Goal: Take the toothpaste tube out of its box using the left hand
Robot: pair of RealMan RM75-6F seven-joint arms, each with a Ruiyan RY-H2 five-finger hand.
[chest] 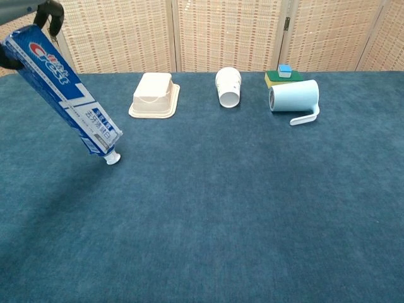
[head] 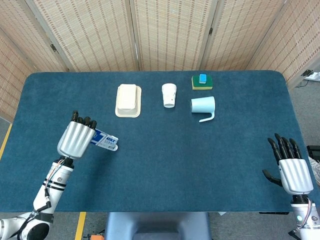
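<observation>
Head view — my left hand (head: 76, 140) grips the box (head: 105, 141) by its upper end, the rest slanting down to the right of it; my right hand (head: 291, 170) hangs open, well apart. Chest view — box (chest: 63, 90) tilted steeply, tube cap (chest: 112, 158) poking out below, at the table (chest: 252, 208).

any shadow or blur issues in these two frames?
Chest view: the tilted toothpaste box casts a soft dark shadow on the table at lower left; print is sharp. Head view: even light, no glare, left hand crisp.
</observation>
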